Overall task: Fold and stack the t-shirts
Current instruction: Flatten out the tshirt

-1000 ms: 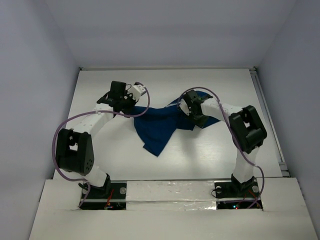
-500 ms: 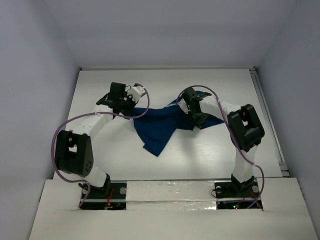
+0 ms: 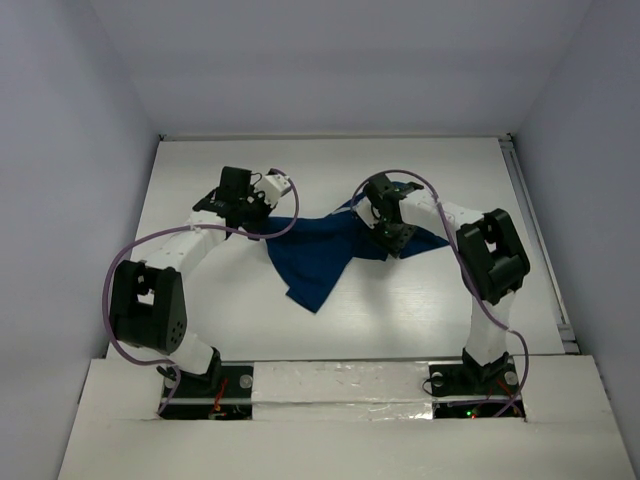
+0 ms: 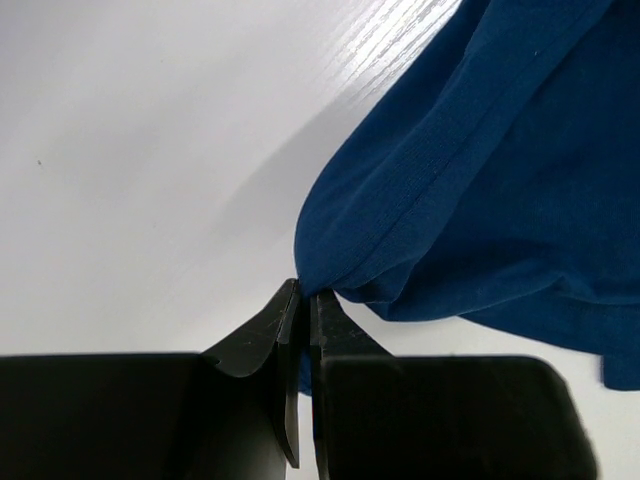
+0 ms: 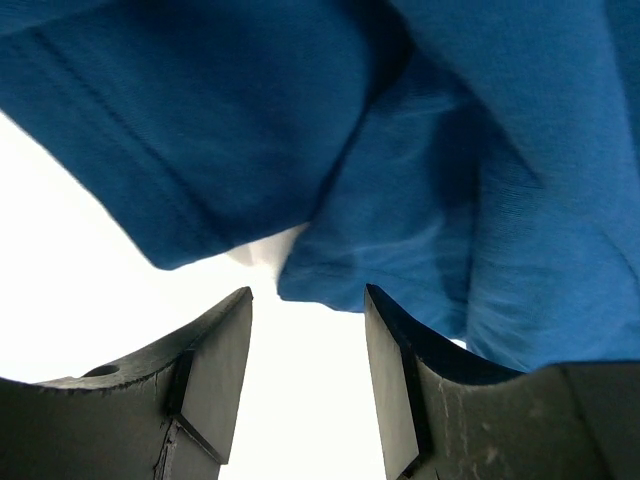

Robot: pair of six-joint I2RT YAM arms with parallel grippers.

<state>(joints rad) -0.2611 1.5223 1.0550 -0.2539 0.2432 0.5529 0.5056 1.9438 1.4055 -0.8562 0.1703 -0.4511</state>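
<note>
On the white surface [image 3: 420,310], one crumpled blue t-shirt [image 3: 322,258] lies between two arms, each reaching forward and bending inward toward it. The left claw [image 4: 305,292] is pinched tight on the shirt's hemmed left edge. The right claw [image 5: 308,300] hangs with fingers spread just over the shirt's right side, gripping nothing.

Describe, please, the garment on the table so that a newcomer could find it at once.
In the middle of the white table lies a crumpled dark blue cloth t-shirt. It is the only cloth there, and one edge is pinched by the shut left tool.
</note>
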